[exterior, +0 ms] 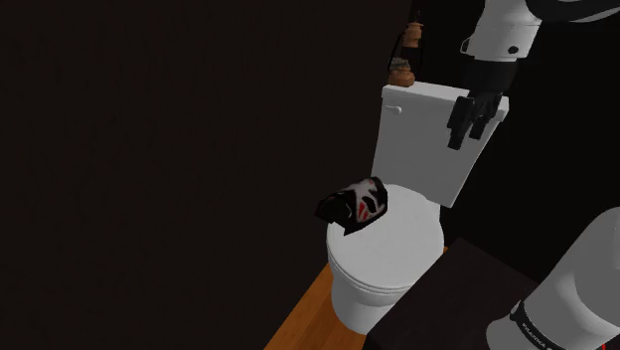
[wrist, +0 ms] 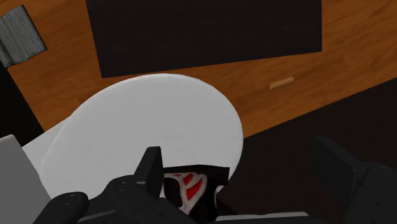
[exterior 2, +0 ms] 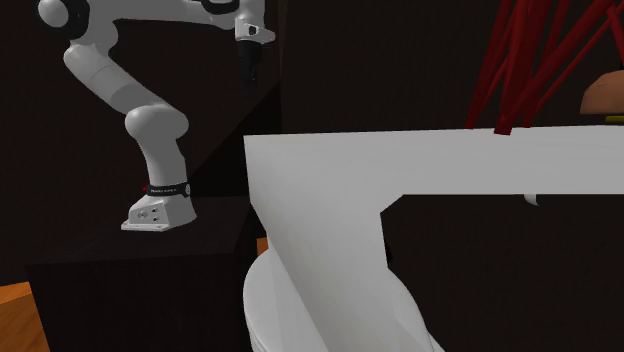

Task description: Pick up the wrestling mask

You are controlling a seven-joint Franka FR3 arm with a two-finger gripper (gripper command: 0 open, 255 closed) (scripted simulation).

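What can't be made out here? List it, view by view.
Wrist view: wrestling mask, mostly covered by the gripper body.
Shoulder view: brown object on the toilet tank, too small and dim to identify.
Second exterior view: red shape, cut off by the top edge.

A white jointed robot arm (exterior 2: 150, 125) rises at the upper left of the frame from a dark box stand (exterior 2: 120, 250), its black claw (exterior 2: 247, 86) pointing down near the top centre. A broad white toilet tank (exterior 2: 420, 165) spans the middle and right, above a white rounded bowl (exterior 2: 275, 312). Red strands (exterior 2: 530, 60) and a brown rounded object (exterior 2: 603, 95) sit at the upper right. Orange wooden floor (exterior 2: 18, 315) shows at the lower left.
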